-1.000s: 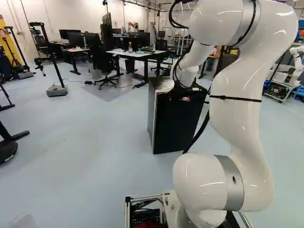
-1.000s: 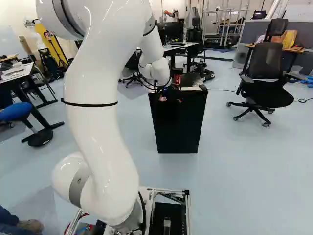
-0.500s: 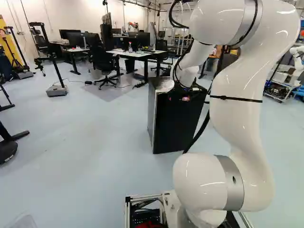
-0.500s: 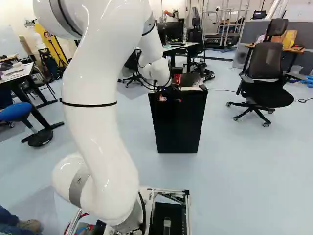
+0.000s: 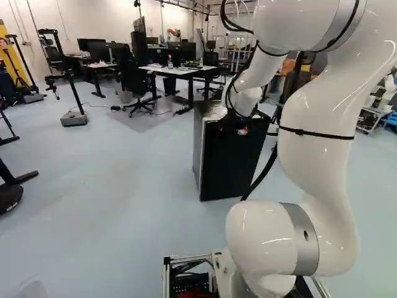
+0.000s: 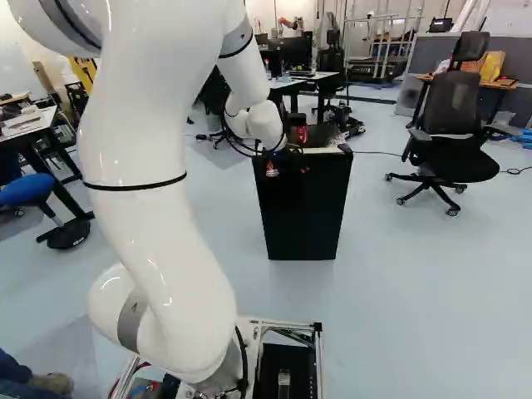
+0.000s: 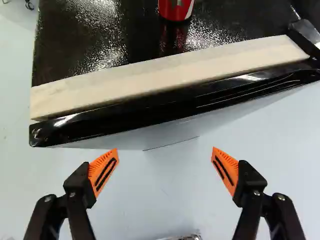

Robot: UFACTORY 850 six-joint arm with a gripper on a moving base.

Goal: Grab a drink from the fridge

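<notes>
My gripper (image 5: 241, 128) is at the upper front of the black fridge (image 5: 231, 155) in the left base view, small and dark against it. In the wrist view the gripper (image 7: 165, 167) is open, its orange pads (image 7: 103, 172) wide apart with only floor seen between them. Ahead of the fingers runs the glossy upper edge of the fridge door (image 7: 165, 111), which appears closed, with a pale strip (image 7: 170, 70) behind it. A red can (image 7: 176, 9) stands on the fridge's dark top, beyond the strip. The fridge's inside is hidden.
An office chair (image 6: 453, 150) stands right of the fridge in the right base view. Behind the fridge are desks (image 5: 177, 70) and another chair (image 5: 138, 87). A stand with a grey foot (image 5: 74, 118) is on the floor at the left. Another robot (image 5: 389, 87) shows at far right.
The arm's upper links have swung right in the left base view and left in the right base view. My gripper has shifted slightly at the fridge front. The base and fridge stay put.
</notes>
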